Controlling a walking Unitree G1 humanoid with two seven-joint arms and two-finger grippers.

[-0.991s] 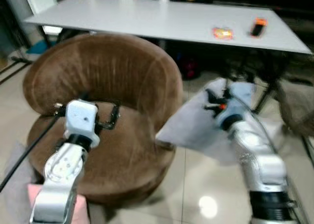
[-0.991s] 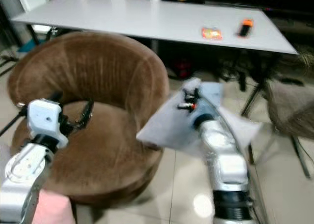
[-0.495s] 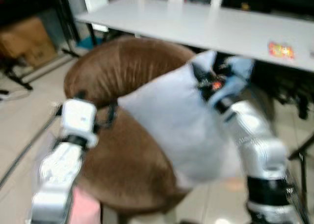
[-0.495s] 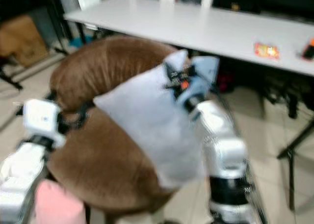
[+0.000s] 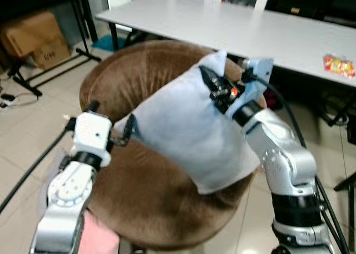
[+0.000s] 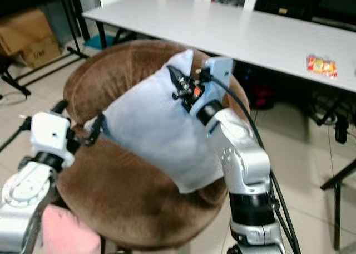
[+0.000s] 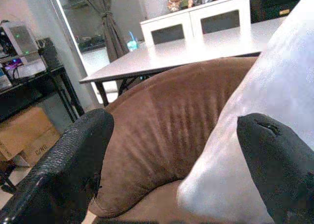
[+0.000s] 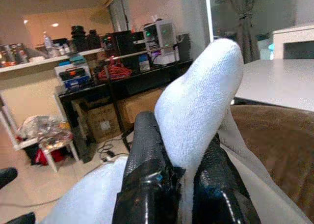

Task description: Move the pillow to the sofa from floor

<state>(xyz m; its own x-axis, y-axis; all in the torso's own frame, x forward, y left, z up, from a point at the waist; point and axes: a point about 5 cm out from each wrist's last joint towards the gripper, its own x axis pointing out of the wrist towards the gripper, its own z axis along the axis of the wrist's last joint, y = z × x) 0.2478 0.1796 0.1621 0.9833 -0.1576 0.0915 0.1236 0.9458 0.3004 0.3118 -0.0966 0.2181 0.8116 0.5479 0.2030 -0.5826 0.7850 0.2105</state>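
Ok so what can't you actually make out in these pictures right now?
- Seat of the round brown velvet sofa chair: partly hidden in the eye views by the pale blue pillow.
- Whether the pillow rests on it: hidden.
- Small orange packet on the grey table: too small to identify.
- Right claw: fingertips buried in pillow fabric.

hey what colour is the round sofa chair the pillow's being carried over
Brown, a plush velvety fabric. The sofa chair shows best in the left eye view, behind the pale pillow.

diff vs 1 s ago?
The right gripper, shut on a corner of the pillow, swung it from beside the sofa to above the seat, leaning toward the backrest. The camera moved too. The left gripper stays open, now beside the pillow's edge. The grip is unchanged.
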